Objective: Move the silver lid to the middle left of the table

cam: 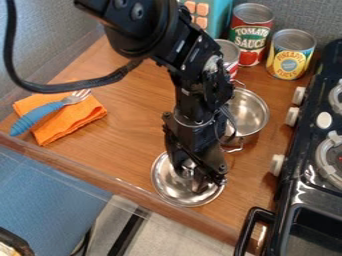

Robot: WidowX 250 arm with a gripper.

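I hang over the lid, well placed for a central lift; open or gripping, I cannot tell.

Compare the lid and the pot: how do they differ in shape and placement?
The lid is a shallow disc; the pot is deep and open.
The pot has loop handles at its rim; the lid's rim has none in sight.
The lid lies under the claw, near the table's edge; the pot sits farther in.
Both are round, shiny silver metal.
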